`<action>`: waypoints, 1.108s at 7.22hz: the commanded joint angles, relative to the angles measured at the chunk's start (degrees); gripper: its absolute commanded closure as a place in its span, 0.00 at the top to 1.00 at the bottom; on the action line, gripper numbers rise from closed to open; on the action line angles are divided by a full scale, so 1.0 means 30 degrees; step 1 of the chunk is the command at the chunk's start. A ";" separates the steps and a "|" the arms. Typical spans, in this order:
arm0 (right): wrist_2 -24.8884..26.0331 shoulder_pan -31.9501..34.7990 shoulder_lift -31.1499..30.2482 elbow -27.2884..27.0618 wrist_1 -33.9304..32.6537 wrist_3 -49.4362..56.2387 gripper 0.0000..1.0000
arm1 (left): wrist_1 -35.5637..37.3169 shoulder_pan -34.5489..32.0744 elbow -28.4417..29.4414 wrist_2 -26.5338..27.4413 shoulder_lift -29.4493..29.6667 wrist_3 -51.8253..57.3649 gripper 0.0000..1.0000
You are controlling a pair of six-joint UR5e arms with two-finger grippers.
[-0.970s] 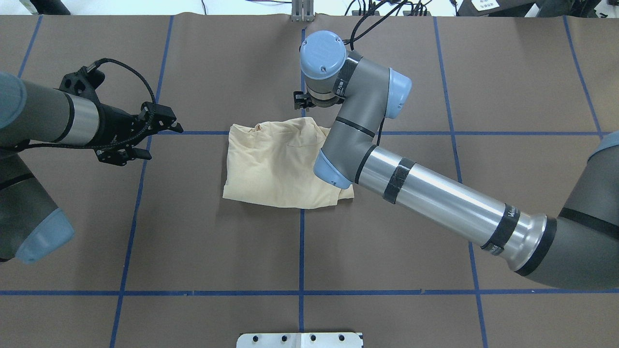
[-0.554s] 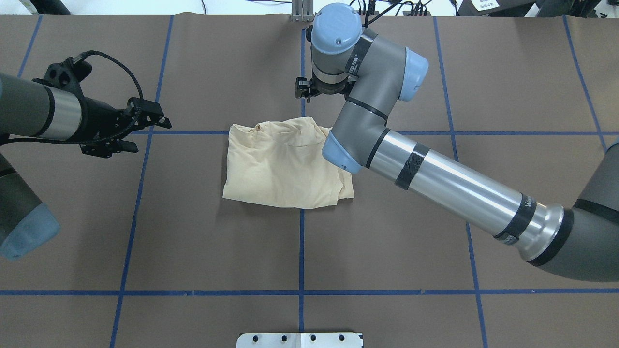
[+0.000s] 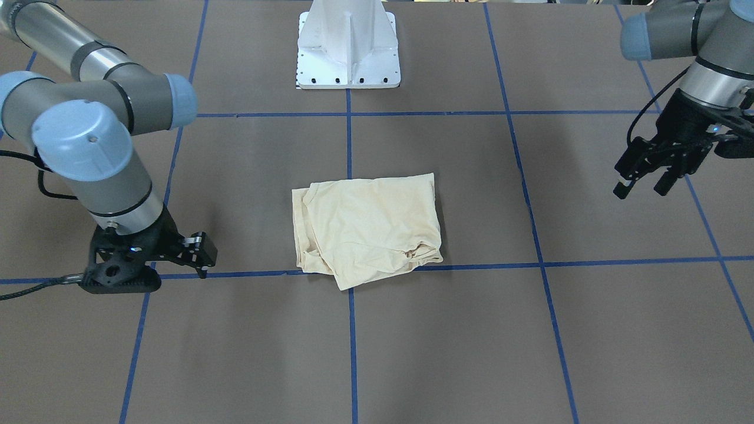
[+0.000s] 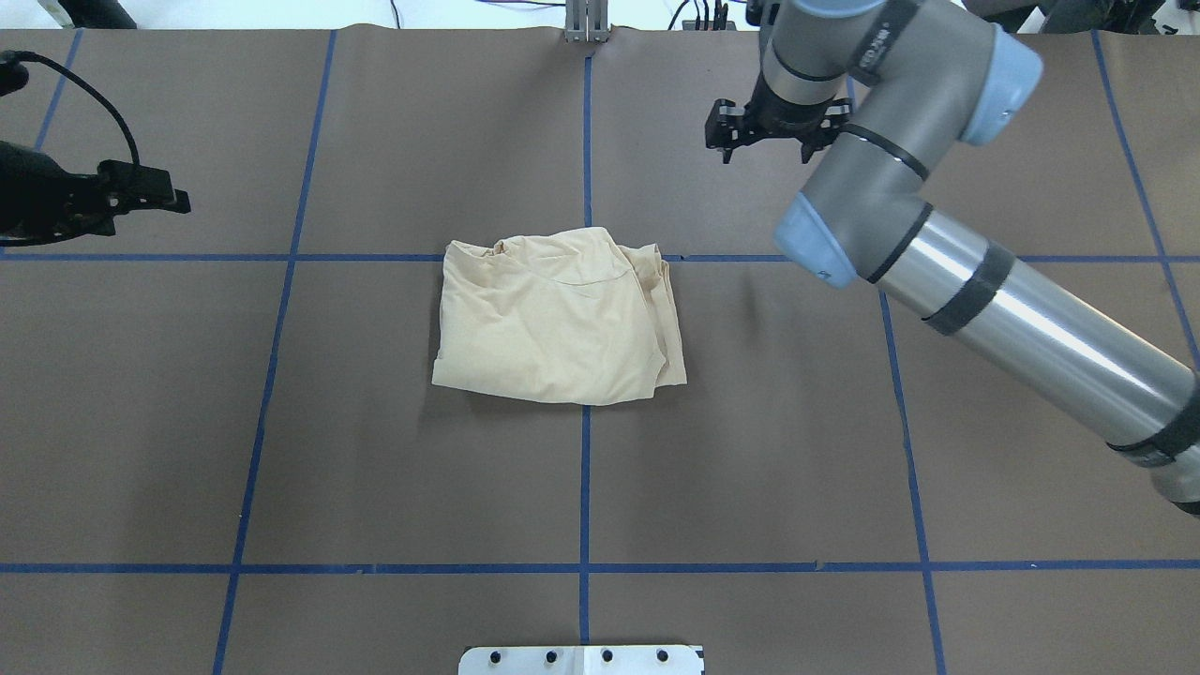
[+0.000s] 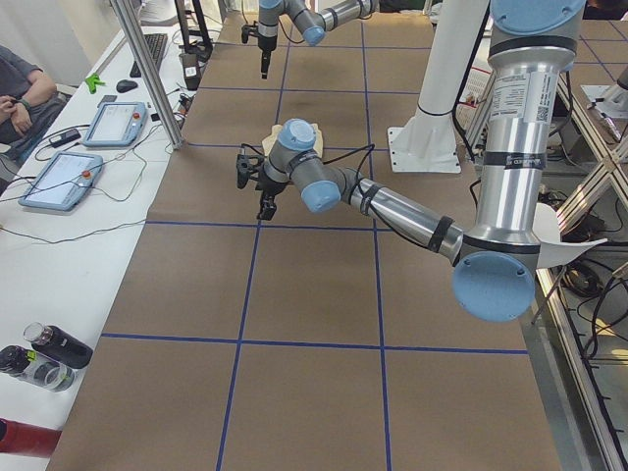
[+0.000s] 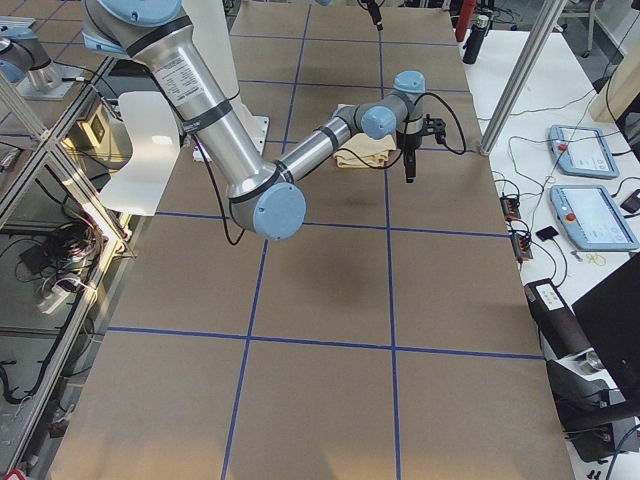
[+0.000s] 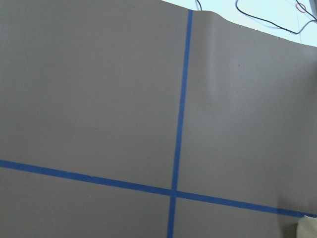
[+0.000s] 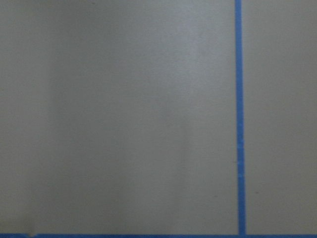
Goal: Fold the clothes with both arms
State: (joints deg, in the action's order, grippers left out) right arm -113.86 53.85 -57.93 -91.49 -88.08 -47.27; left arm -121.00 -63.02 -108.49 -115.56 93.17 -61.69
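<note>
Counter point(image 4: 375, 450): brown sheet cover, blue tape lines point(image 4: 584, 487) marking a grid.

Right arm point(image 4: 1031, 328): the silver forearm is slanting in from the right edge of the overhead view toward the far side. The wrist is bending over so the tool is pointing down at the counter, beyond the far cross line and to the right of the garment.

Left arm point(image 3: 707, 76): it is hanging high at the counter's left end, wrist tilted, tool angling down and inward.

T-shirt point(image 4: 553, 319): pale cream, lying folded into a rough rectangle at mid-counter. It is straddling the centre tape line, with its far edge along the cross line. Loose layers are bunching along its right side; no print is showing.

White pedestal base point(image 3: 349, 53): it is sitting on the robot's side of the counter.

Right gripper point(image 4: 767, 141): the fingers point(image 4: 725, 150) are spread and gripping nothing, well apart from the T-shirt.

Left gripper point(image 3: 639, 189): the fingers point(image 3: 662, 184) are parted and carrying nothing, well apart from the T-shirt.
</note>
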 commanded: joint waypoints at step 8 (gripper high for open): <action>-0.2350 0.5770 -0.7547 -0.0823 0.1089 0.9385 1.00 | 0.3956 -0.3918 0.3057 -0.0791 -0.0089 1.3910 1.00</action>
State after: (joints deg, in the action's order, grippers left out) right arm -117.30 67.55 -77.57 -93.91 -84.90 -25.18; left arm -115.30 -71.73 -99.55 -115.23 92.94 -31.28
